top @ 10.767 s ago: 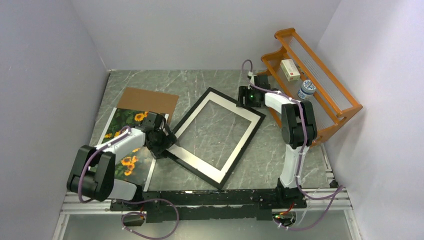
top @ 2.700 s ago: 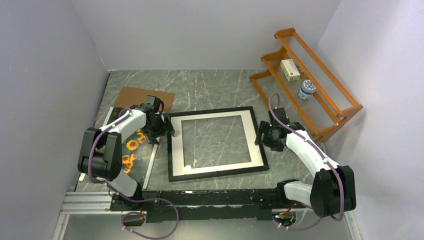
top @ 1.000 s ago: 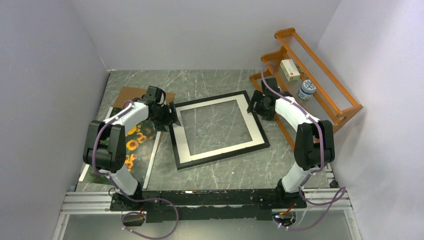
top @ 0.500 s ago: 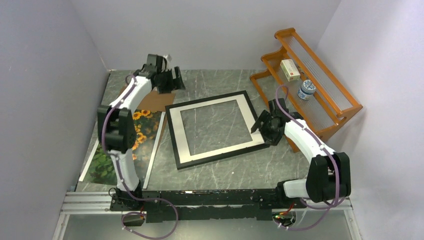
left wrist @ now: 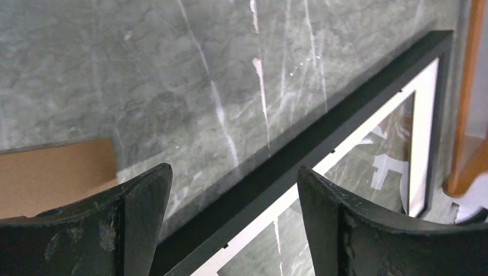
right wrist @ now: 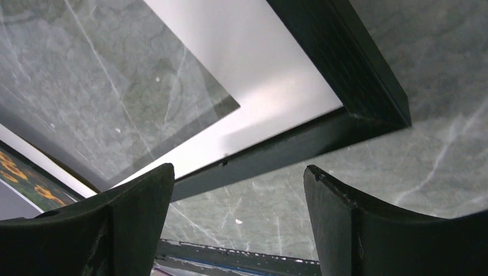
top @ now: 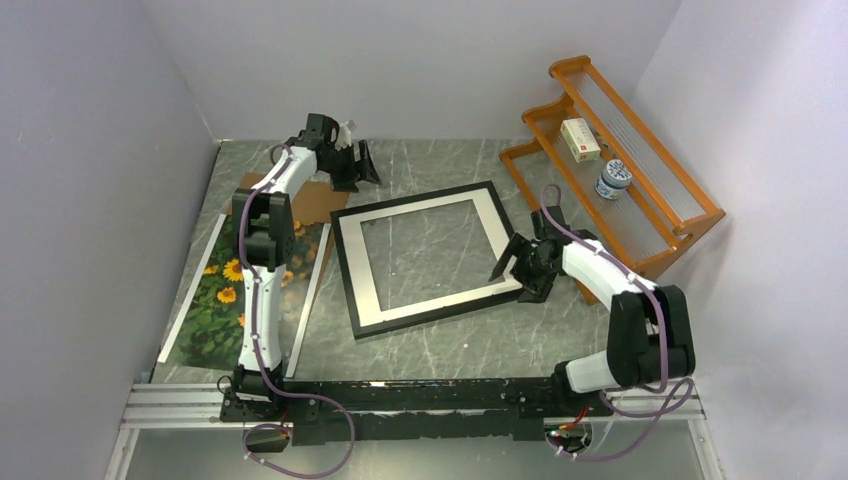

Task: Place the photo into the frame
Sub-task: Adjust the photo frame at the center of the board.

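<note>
The black frame (top: 349, 270) with its white mat lies flat mid-table, slightly rotated; it shows in the left wrist view (left wrist: 322, 144) and the right wrist view (right wrist: 339, 63). The sunflower photo (top: 215, 300) lies flat at the left; a sliver shows in the right wrist view (right wrist: 29, 178). My left gripper (top: 362, 164) is open and empty, above the table behind the frame's far left corner. My right gripper (top: 518, 272) is open and empty, over the frame's near right corner.
A brown backing board (top: 318, 203) lies behind the photo, partly under the left arm; it shows in the left wrist view (left wrist: 52, 172). An orange wooden rack (top: 640, 190) at the back right holds a small box (top: 580, 140) and a jar (top: 612, 180).
The frame has been turned and shifted back on the table. In the last half second my left gripper moved a little right at the back and my right gripper edged left onto the frame's corner.
</note>
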